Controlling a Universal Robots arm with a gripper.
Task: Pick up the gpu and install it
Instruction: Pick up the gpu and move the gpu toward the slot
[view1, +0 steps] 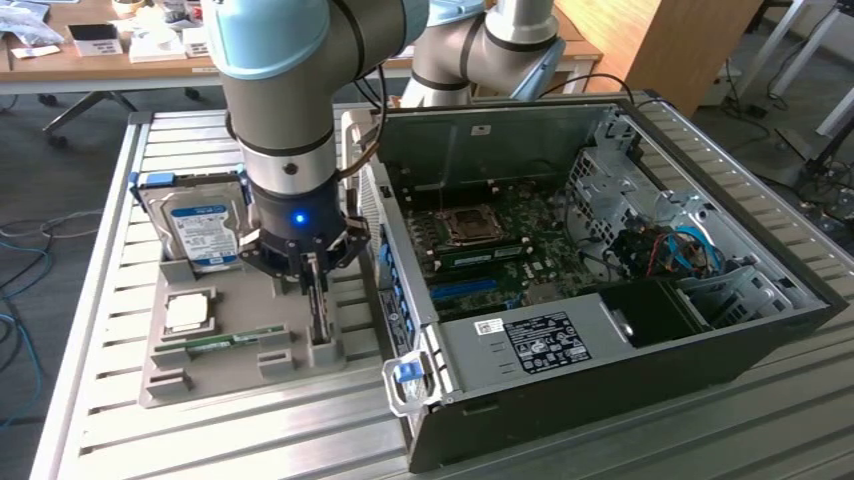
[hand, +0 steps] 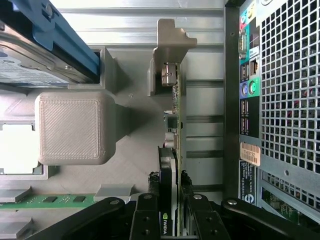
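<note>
Office desks stand in the background behind a ribbed metal table (view1: 94, 400), which carries a grey holder (view1: 227, 375) and an open computer case (view1: 747, 300) side by side.

The exterior view shows the arm reaching straight down over the holder. The gripper (view1: 314, 270) is at the top edge of the gpu (view1: 318, 310), which stands on edge in its slot. A hard drive (view1: 200, 230) with a blue-white label is upright near it, and a memory stick (view1: 220, 342) lies flat.

From the wrist view, the jaws are narrowed onto the card, with the fingers (hand: 150, 205) against both of its faces. The card is still seated in the holder.

A small green logo badge (hand: 165, 225) shows on the card's edge. The case's rear panel has a tan barcode sticker (hand: 250, 152), its writing too small to read. The power supply's label (view1: 541, 340) is also unreadable.

Only a narrow strip of table separates the card from the case wall.
</note>
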